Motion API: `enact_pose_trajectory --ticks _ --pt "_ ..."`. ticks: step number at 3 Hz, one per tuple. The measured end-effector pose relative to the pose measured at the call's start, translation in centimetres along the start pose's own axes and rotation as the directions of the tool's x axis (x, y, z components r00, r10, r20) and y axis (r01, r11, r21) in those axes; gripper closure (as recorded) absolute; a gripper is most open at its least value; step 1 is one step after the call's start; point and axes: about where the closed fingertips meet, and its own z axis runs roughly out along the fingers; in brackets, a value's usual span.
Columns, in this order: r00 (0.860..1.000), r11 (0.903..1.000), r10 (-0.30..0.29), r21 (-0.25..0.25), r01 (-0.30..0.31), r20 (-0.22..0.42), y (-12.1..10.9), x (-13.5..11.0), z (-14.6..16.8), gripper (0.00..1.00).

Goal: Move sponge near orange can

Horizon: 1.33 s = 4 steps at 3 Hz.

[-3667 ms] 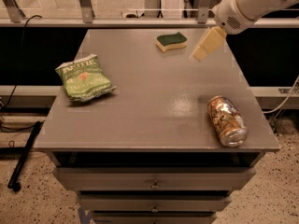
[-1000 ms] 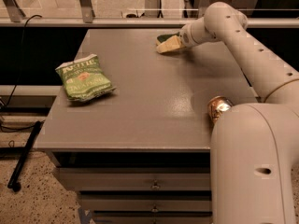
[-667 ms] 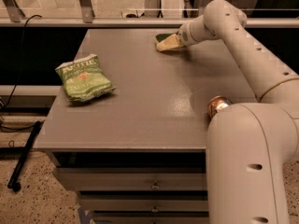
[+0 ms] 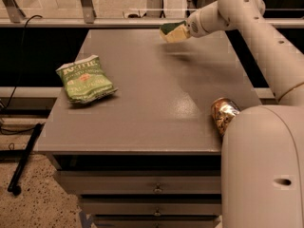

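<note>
Drawers (image 4: 142, 186) under desk (image 4: 156, 103) shut; contents not visible. Orange can (image 4: 222, 112) lies on side at right near edge of desk, partly hidden behind my arm's casing. Green chip bag (image 4: 85, 79) on left side. Dark cable (image 4: 19, 27) runs down left, over speckled floor (image 4: 38, 208). My gripper (image 4: 175, 32) above far edge of desk, fingers (image 4: 180, 33) clamped on sponge (image 4: 167, 27). Change vs 0.7 s ago: sponge off surface, held aloft, shadow (image 4: 179, 57) beneath. Sponge well apart from can.

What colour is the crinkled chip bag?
The chip bag is green, pale lettering; camera view. The gripper holds the dark green sponge above the far edge.
</note>
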Motion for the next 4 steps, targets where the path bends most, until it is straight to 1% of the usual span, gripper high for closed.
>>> enact_pose_trajectory --ticks 1,2,3,4 --pt "0.998 0.9964 -0.060 -0.062 0.059 -0.011 2.0 -0.3 -2.6 1.00" --pt "0.993 0.9847 -0.113 -0.137 0.107 -0.042 4.5 0.4 -4.9 1.00" --pt "0.984 0.9691 -0.157 -0.205 0.137 -0.084 6.7 1.4 -6.7 1.00" --pt "0.976 0.9577 -0.174 -0.253 0.138 -0.128 8.2 2.8 -8.2 1.00"
